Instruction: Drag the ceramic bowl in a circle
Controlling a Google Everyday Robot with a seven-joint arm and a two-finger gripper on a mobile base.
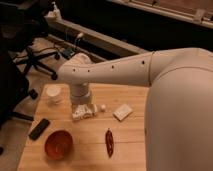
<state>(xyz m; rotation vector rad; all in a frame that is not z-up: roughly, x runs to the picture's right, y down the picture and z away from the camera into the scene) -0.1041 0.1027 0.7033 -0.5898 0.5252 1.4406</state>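
The ceramic bowl [59,144] is round, glossy red-orange, and sits on the wooden table [130,150] near its front left. My gripper [83,112] hangs from the white arm over the table's middle left, above and to the right of the bowl and apart from it. A small white cup [53,94] stands at the table's back left, to the left of the gripper.
A black remote-like bar [39,128] lies left of the bowl. A red chili pepper [109,142] lies right of it. A white block [122,111] and a small white ball [103,107] lie right of the gripper. An office chair [30,60] stands to the left of the table.
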